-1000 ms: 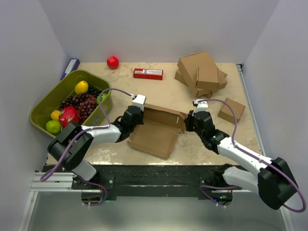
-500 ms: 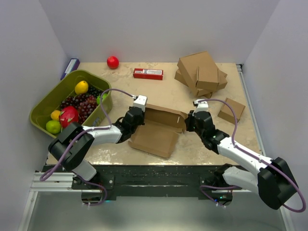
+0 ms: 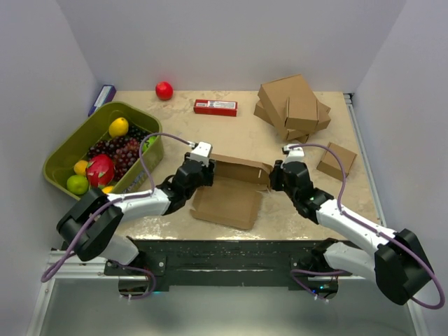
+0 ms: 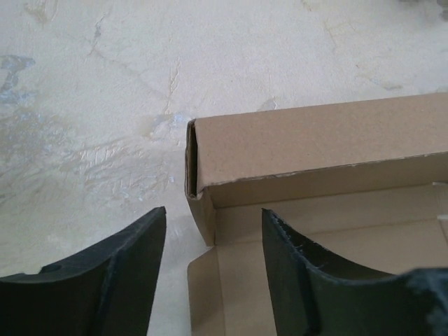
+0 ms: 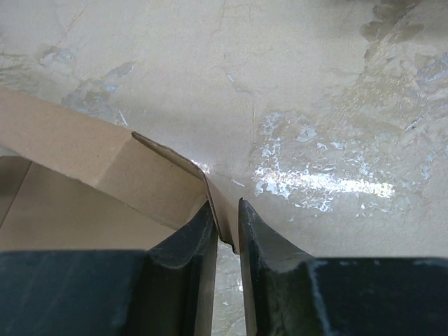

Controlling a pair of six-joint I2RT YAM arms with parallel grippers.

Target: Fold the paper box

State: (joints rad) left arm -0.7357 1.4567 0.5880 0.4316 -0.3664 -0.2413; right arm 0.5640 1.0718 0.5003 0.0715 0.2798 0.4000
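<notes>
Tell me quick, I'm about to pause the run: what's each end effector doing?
Left end effector: open, holding nothing.
Right end effector: nearly closed around the box wall; grip cannot be told.

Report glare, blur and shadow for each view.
Top external: even light, sharp, faint sheen on the table. Left wrist: paper box crisp, left fingers dark and soft. Right wrist: bright glare on the table right of near-black right fingers.

Paper box point(image 3: 227, 201) plain brn, tbl point(image 3: 210, 133) beige w/ marbling.
</notes>
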